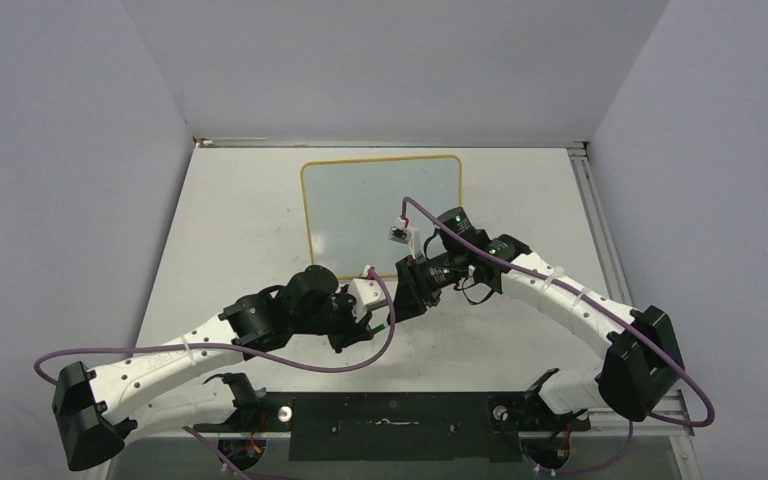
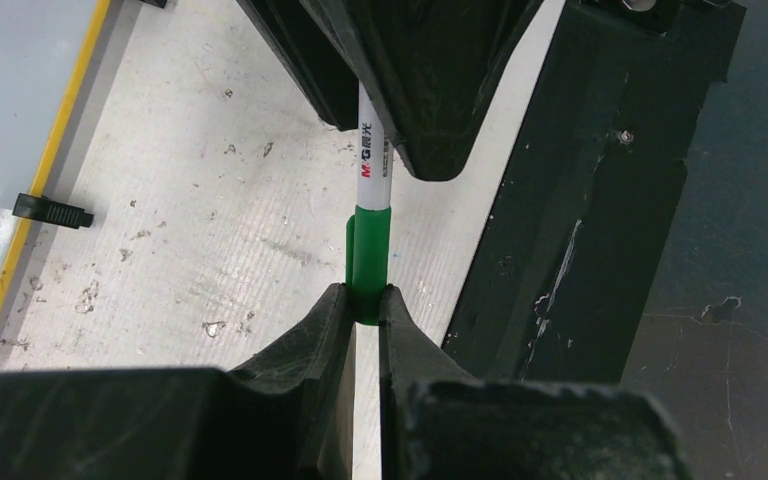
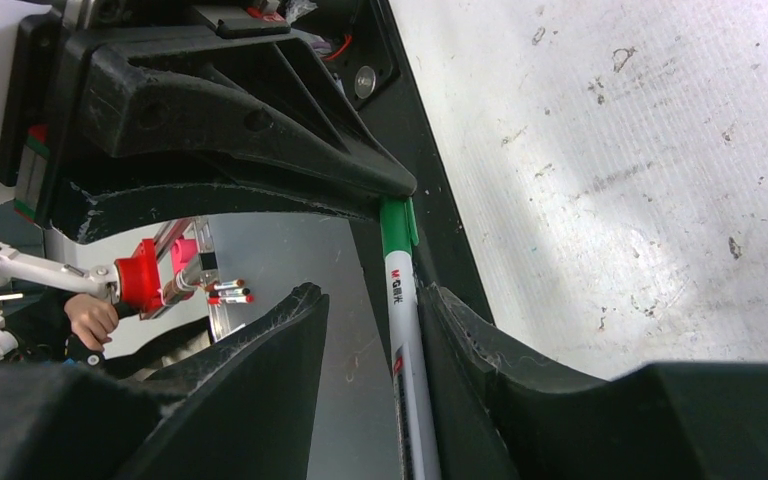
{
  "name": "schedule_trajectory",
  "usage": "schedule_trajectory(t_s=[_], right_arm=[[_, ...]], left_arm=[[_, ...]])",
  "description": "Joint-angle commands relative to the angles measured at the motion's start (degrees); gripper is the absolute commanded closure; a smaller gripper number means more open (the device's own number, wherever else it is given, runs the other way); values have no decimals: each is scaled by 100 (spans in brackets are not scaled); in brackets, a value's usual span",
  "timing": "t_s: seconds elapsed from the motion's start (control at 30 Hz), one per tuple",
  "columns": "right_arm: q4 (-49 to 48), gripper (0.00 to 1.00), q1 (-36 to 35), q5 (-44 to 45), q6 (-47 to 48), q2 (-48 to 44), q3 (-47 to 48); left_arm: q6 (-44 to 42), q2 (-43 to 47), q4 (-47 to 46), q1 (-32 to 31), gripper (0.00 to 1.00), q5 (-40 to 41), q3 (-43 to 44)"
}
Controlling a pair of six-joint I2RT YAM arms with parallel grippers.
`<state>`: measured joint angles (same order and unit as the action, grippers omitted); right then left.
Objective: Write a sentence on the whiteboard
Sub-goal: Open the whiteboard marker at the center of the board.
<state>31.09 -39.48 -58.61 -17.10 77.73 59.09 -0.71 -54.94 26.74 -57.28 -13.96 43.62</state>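
Observation:
The whiteboard (image 1: pixel 380 200) lies flat at the table's far middle, with a yellow-orange frame; its face is blank and no sentence shows. Its edge and a black clip foot (image 2: pixel 52 210) show in the left wrist view. The two grippers meet in front of it. My left gripper (image 2: pixel 365 300) is shut on the green cap (image 2: pixel 370 250) of a white marker (image 2: pixel 372 150). My right gripper (image 3: pixel 372 295) is open around the marker's white barrel (image 3: pixel 405 340), which lies against one finger; the other finger stands well apart. From above, the left gripper (image 1: pixel 372 322) and right gripper (image 1: pixel 407 298) almost touch.
A black base plate (image 1: pixel 390 425) runs along the near edge between the arm bases, and it also shows in the left wrist view (image 2: pixel 580 200). Purple cables loop off both arms. Grey walls enclose the table on three sides.

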Motion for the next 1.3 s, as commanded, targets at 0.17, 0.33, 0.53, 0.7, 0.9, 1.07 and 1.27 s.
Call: schedule_trajectory(t_s=[0.17,0.33,0.53,0.7,0.9,1.07,1.27], right_arm=[[19,61,-65,-187,199,-84,-137],[-136,63,-67,-193,90,-147,-185],[-276,75,-63,-171,7,-191,-211],[-662,95,-66,93,-205,-391,-331],[-1441,95,149,781,-628,-1067,-504],[-3146,95,203,1588,-1463,-2098,-1218],[-5183,95,132,2335,-2545,-2812,-2009]], left_arm=[[-131,16,-86,-25,100,-12,33],[-155,-6,-79,-20,100,-61,41],[-158,1,-77,-22,100,-55,37],[-54,-15,-30,-8,100,204,83],[678,549,-315,695,26,292,170],[2151,1385,-1825,1574,16,-169,-81],[4306,1587,-4000,1723,15,382,-699]])
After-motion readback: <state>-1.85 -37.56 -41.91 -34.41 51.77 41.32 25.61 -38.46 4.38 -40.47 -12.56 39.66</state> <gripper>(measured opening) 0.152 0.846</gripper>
